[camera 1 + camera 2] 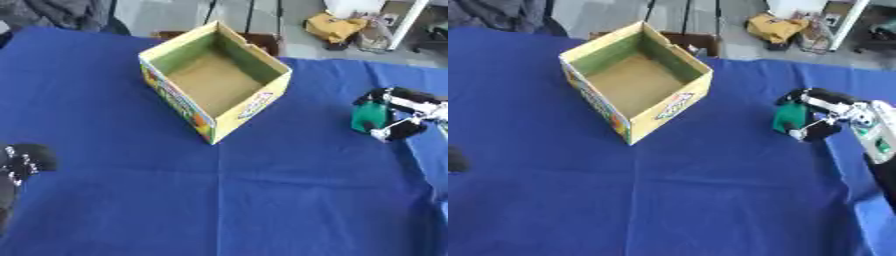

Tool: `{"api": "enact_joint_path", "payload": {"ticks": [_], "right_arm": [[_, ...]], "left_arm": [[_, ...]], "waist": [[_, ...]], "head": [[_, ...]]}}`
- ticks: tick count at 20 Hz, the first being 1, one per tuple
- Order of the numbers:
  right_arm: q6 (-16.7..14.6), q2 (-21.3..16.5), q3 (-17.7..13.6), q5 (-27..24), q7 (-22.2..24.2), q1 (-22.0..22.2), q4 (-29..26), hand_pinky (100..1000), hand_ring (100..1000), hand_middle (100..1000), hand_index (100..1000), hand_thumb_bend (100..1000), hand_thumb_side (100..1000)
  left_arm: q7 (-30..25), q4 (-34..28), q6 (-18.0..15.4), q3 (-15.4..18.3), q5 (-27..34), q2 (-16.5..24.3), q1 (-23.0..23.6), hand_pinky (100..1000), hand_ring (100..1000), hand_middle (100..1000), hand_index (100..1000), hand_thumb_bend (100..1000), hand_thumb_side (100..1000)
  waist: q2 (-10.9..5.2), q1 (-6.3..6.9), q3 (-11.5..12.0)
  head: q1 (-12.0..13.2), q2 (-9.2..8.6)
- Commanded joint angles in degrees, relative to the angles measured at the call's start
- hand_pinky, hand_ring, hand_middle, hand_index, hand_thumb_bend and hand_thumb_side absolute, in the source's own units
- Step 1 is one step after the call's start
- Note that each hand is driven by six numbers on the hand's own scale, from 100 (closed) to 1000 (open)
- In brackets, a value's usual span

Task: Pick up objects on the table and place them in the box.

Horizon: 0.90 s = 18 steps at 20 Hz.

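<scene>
One green object wrapped by right hand fingers; we judge it light, rigid. Left hand fingers: cannot tell. Box open.

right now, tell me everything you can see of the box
The box is open-topped cardboard, yellow outside with colourful print on its sides and a green-walled, brown-floored inside that looks empty. It stands upright on the blue tablecloth, turned so one corner points toward the robot, toward the far side. Neither hand touches it.
</scene>
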Motion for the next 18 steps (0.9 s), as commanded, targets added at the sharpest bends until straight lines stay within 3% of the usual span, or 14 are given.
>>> {"api": "enact_joint_path", "payload": {"ticks": [1, 8, 9, 10, 12, 13, 18], "right_arm": [[-0.12, -1.63, -0.51, -0.48, -1.04, -1.08, -1.64, 384, 299, 691, 876, 100, 100], [-0.29, -1.75, -0.41, -1.11, -1.5, -1.97, -2.67, 382, 296, 687, 873, 100, 100], [-0.35, -1.81, -0.37, -1.3, -1.48, -2.19, -2.92, 382, 296, 689, 873, 100, 220], [-0.4, -1.85, -0.35, -1.51, -1.47, -2.49, -3.14, 382, 296, 688, 873, 100, 100], [-0.56, -1.93, -0.23, -2.0, -1.34, -3.26, -3.64, 384, 297, 692, 872, 100, 145], [-0.67, -1.98, -0.16, -2.25, -1.28, -3.62, -3.94, 387, 298, 692, 872, 100, 100], [-1.25, -2.0, 0.39, -3.59, -0.83, -6.03, -5.6, 400, 307, 698, 870, 100, 100]], "left_arm": [[-0.11, -0.97, -0.01, 0.02, 0.01, 1.23, -0.47, 629, 614, 587, 666, 389, 1000], [-0.11, -0.87, 0.09, 0.06, -0.01, 1.3, -0.29, 629, 614, 587, 666, 392, 1000], [-0.11, -0.86, 0.1, 0.07, -0.01, 1.33, -0.24, 630, 614, 587, 666, 392, 1000], [-0.11, -0.83, 0.12, 0.08, -0.01, 1.36, -0.19, 629, 614, 587, 665, 393, 1000], [-0.14, -0.77, 0.17, 0.06, 0.01, 1.39, -0.08, 629, 614, 587, 665, 395, 1000], [-0.15, -0.73, 0.19, 0.06, 0.02, 1.4, -0.02, 629, 614, 587, 665, 397, 1000], [-0.33, -0.48, 0.42, -0.14, 0.12, 1.44, 0.29, 629, 614, 586, 665, 402, 1000]], "waist": [[-1.19, 0.09, -0.13], [-1.59, -0.19, -0.51], [-1.7, -0.25, -0.56], [-1.84, -0.31, -0.6], [-2.19, -0.47, -0.63], [-2.36, -0.55, -0.63], [-3.68, -1.16, 0.08]], "head": [[0.09, -0.46], [0.16, -0.35], [0.17, -0.34], [0.18, -0.31], [0.21, -0.21], [0.23, -0.15], [0.22, 0.06]]}}
